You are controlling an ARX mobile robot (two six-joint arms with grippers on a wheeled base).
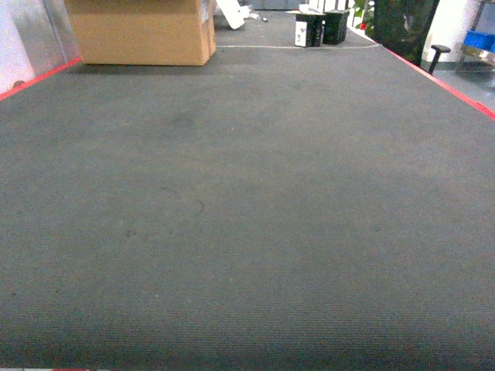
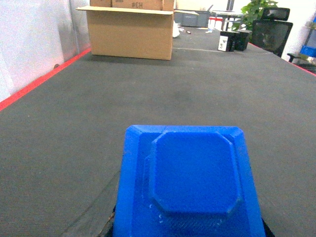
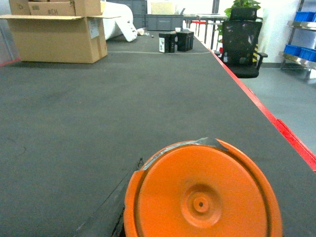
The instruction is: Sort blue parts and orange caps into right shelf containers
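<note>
Transport step. A blue part (image 2: 190,182) fills the left wrist view and an orange cap (image 3: 202,195) the right; neither gripper's fingers show, but each most likely holds its object. Both objects hang over the near edge of the mat (image 1: 247,216). Next move, by judgement: turn toward the blue crates (image 3: 302,52) on the shelf beyond the mat's right edge.

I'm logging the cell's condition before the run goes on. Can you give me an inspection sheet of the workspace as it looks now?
Surface: dark grey carpeted table with red edging, faint scuffs.
Job's things: blue part fills the bottom of the left wrist view; orange cap fills the bottom of the right wrist view. Blue bins on a shelf at far right.
Clutter: cardboard box at the far left, black-and-white boxes at the far end, a white object beside them.
Hands: fingers not visible in any view; both most likely holding their objects.
Cables: thin white line across the far end; nature unclear.
Surroundings: black office chair, green plant.
</note>
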